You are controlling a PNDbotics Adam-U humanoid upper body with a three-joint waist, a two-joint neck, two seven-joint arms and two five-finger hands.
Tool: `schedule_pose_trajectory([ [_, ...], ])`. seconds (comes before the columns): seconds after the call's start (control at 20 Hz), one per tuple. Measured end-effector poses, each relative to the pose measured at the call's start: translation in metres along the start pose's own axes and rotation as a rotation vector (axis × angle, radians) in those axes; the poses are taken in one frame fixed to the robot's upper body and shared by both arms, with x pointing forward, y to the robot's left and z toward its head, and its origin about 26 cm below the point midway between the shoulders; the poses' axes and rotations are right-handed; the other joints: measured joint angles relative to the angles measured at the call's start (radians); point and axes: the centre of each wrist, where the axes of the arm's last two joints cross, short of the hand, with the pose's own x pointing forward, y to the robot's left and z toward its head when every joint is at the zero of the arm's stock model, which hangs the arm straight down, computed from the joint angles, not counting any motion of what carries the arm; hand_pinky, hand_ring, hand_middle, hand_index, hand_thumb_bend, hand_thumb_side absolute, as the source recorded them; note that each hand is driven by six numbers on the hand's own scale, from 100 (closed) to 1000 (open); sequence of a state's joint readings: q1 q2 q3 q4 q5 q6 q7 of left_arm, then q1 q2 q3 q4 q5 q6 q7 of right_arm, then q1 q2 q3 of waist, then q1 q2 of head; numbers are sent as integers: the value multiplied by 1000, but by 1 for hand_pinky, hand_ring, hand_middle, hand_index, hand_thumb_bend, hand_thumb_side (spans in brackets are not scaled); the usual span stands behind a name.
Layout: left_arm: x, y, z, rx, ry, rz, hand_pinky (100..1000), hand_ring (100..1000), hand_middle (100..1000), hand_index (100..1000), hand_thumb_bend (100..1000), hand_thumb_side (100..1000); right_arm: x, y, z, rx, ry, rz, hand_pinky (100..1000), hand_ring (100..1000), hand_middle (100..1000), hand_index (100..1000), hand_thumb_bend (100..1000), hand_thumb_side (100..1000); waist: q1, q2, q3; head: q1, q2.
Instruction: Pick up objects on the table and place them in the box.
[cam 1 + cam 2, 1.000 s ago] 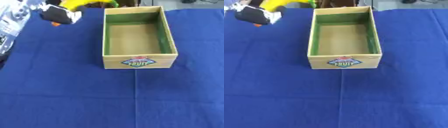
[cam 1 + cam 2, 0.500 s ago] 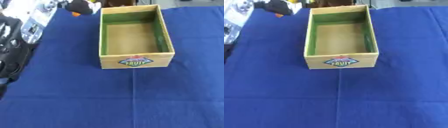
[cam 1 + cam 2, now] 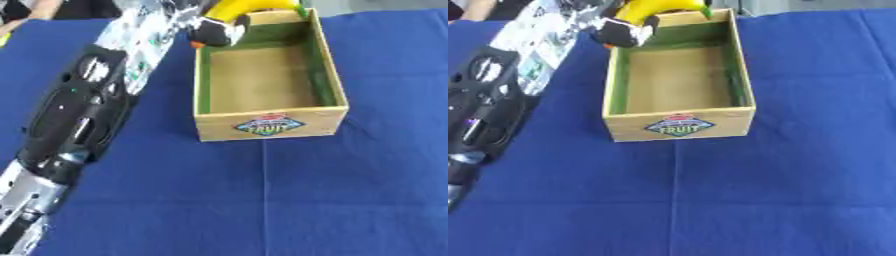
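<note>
Left hand (image 3: 213,30) curled round banana (image 3: 245,6) above box's (image 3: 267,125) far-left corner.

A table covered by a blue cloth (image 3: 350,200) is seen. A wooden box (image 3: 267,125) with green inner walls and a fruit label is set far of centre.

Worktop (image 3: 350,200) before me: covered edge to edge in deep blue cloth, one straight crease running toward me down its middle. Light even, no hard shadows. Beyond its far edge, a pale grey strip (image 3: 385,5), indistinct.
</note>
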State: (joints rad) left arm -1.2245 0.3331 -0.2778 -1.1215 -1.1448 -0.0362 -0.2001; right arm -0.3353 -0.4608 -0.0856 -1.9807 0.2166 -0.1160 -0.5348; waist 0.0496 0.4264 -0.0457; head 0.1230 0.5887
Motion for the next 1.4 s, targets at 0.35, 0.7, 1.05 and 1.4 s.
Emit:
schedule_pose_trajectory([
  [0.35, 19, -23, -12, 20, -27, -19, 405, 537, 476, 667, 100, 562, 2, 2, -2, 6, -3, -14, 799, 742, 748, 919, 100, 1000, 2, 12, -12, 13, -7],
  [0.7, 35, -42, -17, -10, -60, -82, 461, 586, 520, 710, 100, 588, 3, 5, -4, 5, -10, -27, 799, 743, 748, 919, 100, 1000, -3, 15, -19, 21, -11],
  [1.05, 38, -56, -15, -93, -85, -143, 587, 751, 727, 935, 259, 745, 4, 5, -5, 2, -12, -33, 799, 742, 748, 919, 100, 1000, -5, 15, -20, 22, -13],
  [1.4, 39, -54, -14, -102, -73, -162, 636, 799, 775, 978, 433, 818, 4, 6, -4, 2, -8, -39, 798, 742, 748, 919, 100, 1000, -7, 15, -19, 22, -13],
])
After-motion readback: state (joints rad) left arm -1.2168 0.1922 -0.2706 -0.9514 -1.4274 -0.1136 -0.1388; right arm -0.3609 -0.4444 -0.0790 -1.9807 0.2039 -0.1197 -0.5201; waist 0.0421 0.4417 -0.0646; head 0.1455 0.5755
